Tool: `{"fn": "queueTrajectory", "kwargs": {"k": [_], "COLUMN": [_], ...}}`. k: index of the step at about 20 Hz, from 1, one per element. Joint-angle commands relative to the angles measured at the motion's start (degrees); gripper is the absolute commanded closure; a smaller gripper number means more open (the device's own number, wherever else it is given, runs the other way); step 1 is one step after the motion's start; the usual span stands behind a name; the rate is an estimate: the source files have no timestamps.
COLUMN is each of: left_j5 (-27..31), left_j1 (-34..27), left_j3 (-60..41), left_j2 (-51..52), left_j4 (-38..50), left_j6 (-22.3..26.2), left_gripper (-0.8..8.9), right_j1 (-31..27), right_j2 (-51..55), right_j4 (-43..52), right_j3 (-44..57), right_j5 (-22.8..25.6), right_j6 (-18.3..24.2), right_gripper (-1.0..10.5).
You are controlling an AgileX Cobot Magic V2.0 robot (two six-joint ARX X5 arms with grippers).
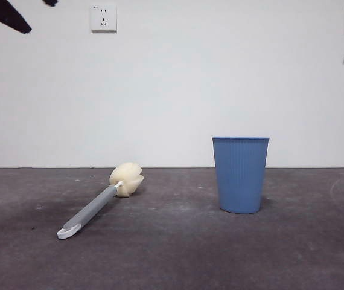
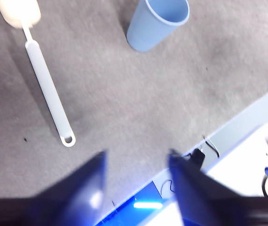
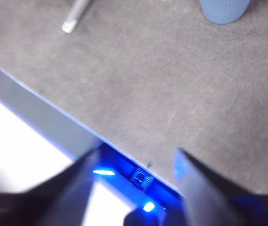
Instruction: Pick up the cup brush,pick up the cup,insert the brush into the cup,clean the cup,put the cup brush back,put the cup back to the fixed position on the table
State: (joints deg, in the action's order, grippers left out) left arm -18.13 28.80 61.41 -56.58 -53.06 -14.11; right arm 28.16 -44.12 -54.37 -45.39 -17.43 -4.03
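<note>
Left gripper [image 2: 136,188] & right gripper [image 3: 134,181] gape, empty. Cup brush [image 1: 96,202] lies lower left of front frame: grab handle mid-shaft, squarely.

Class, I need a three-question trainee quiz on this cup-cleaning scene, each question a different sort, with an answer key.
1. True or false: the cup brush lies flat on the table, held by nobody.
2. Multiple choice: the blue cup is A) tipped over, B) upright, apart from the brush, C) held in a gripper.
3. Fill in: the jaws of the left gripper and right gripper are both ____.

Key: 1 true; 2 B; 3 open.
</note>
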Motion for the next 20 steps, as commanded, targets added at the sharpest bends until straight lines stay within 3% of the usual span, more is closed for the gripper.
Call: {"fn": "queueTrajectory", "kwargs": {"k": [1,4,16,18,20], "left_j5": [-0.3,0.0,0.3,4.4,10.6], "left_j1": [0.1,0.1,0.1,-0.8,-3.8], "left_j3": [-0.1,-0.1,-0.1,-0.2,-0.7], "left_j2": [0.1,0.1,0.1,2.0,5.7], "left_j4": [-0.7,-1.1,0.0,3.7,14.1], "left_j6": [1.7,2.0,2.3,7.1,10.3], "left_gripper": [8.21,8.17,8.17,8.17,8.17], "right_j1": [0.1,0.1,0.0,0.0,0.0], "right_j2": [2.0,3.3,3.3,3.3,3.3], "right_j4": [0.2,0.2,0.1,0.1,0.1], "right_j3": [-0.2,-0.2,-0.2,-0.2,-0.2], "right_j5": [-0.6,-0.6,-0.2,-0.2,-0.2], "right_j6": [-1.7,-6.3,-6.2,-6.2,-6.2], "right_gripper": [9.5,9.5,9.5,9.5,9.5]}}
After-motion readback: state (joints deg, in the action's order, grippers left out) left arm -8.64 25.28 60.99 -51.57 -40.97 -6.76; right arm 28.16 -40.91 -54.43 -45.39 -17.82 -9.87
